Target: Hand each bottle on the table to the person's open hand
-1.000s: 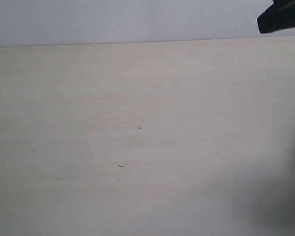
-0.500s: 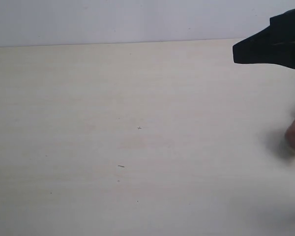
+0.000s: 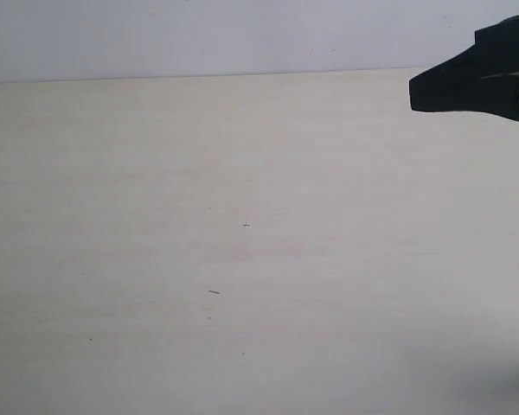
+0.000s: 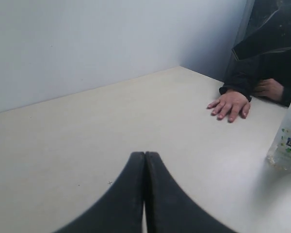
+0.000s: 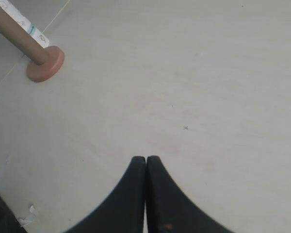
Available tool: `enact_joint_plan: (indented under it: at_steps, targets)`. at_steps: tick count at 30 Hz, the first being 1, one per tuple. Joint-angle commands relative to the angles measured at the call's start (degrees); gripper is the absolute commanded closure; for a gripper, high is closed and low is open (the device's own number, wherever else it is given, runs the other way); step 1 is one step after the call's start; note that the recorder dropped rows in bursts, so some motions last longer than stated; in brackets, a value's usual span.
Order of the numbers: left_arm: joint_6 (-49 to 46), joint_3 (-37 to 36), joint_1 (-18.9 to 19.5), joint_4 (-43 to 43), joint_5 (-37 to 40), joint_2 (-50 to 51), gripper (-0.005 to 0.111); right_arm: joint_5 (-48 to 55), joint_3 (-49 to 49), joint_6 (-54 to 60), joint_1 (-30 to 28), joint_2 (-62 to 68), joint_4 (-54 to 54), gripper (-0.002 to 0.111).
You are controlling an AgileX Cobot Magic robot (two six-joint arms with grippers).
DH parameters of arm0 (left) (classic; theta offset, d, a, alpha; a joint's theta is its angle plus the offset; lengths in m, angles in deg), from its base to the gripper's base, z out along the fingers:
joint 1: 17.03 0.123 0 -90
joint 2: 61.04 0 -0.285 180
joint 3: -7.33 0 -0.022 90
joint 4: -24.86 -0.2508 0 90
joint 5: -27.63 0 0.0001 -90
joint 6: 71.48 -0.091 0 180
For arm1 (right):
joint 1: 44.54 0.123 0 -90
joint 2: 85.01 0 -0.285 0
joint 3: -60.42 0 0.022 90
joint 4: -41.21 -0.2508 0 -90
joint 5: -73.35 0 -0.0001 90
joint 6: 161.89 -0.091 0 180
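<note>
Shows the left gripper (image 4: 145, 155) pinched fully shut, fingertip pressed to fingertip, holding nothing, poised above the table (image 4: 87, 141). Shows the right gripper (image 5: 146, 159) in the same state: sealed, empty, above bare wood-grain. Reads as a waiting pose, with no bottle approached yet. Calls for the jaws to spread before any pickup.

Places one bottle (image 4: 287, 138), clear with a white-and-green label, upright on the table at the very edge of the left wrist view, near the person, its top cut off by the frame. Finds no other bottles in any view.

Has the person's hand (image 4: 230, 103) lying flat, palm down, fingers spread on the tabletop, so probably not yet offered for a handover. Keeps a second hand (image 4: 269, 89) tucked back against a dark sleeve (image 4: 262, 53).

Presents a broad, pale beige surface with a few tiny dark specks, backed by a plain pale wall (image 4: 87, 48) that turns a corner behind the person. Includes, in the exterior view, a black arm piece (image 3: 480, 78) jutting in at the upper right. Includes, in the right wrist view, a brown post on a round base (image 5: 44, 63), well apart from the fingertips.
</note>
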Motion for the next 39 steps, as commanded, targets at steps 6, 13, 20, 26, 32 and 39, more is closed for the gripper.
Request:
enact_joint_plan:
  at_steps: [6, 13, 20, 26, 32, 39]
  targets:
    - [-0.2, -0.2, 0.1, -0.3, -0.1, -0.4, 0.107, -0.1, 0.4, 0.5, -0.3, -0.4, -0.4, 0.108]
    - [-0.2, -0.2, 0.1, -0.3, -0.1, -0.4, 0.107, -1.2, 0.4, 2.8, -0.3, -0.6, -0.1, 0.108]
    - [-0.2, -0.2, 0.1, -0.3, -0.1, -0.4, 0.107, -1.5, 0.4, 2.6, -0.3, -3.4, -0.1, 0.108]
    - [-0.2, -0.2, 0.1, -0.3, -0.1, -0.4, 0.107, -7.4, 0.4, 2.9, -0.3, -8.0, 0.9, 0.108]
    - [-0.2, -0.2, 0.1, -0.3, -0.1, -0.4, 0.107, -18.5, 2.2, 3.5, -0.3, -19.1, 2.6, 0.108]
    - [-0.2, -0.2, 0.1, -0.3, -0.1, -0.4, 0.107, -27.0, 13.1, 6.7, -1.1, -40.7, 3.7, 0.108]
